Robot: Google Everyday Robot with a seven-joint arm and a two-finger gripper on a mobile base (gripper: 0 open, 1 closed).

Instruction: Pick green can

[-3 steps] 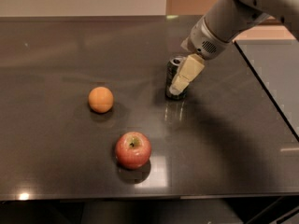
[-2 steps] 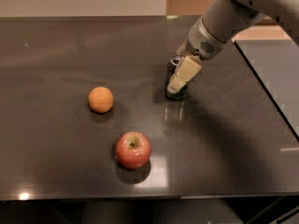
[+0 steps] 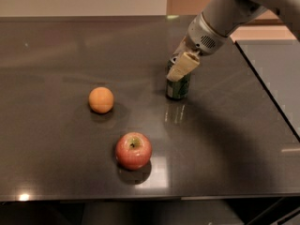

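The green can (image 3: 178,89) stands upright on the dark table (image 3: 220,144), right of centre, with its lower body showing. My gripper (image 3: 178,71) comes down from the upper right on the grey arm (image 3: 220,18). It sits at the can's upper half and covers its top. The can's base rests on the table.
An orange (image 3: 101,100) lies to the left of the can. A red apple (image 3: 133,150) lies nearer the front edge. A seam (image 3: 267,93) runs along the table's right side. The back wall is close behind the table.
The gripper has shifted slightly back and left at the can, so more of the can's lower body shows. The can, orange and apple have not moved.
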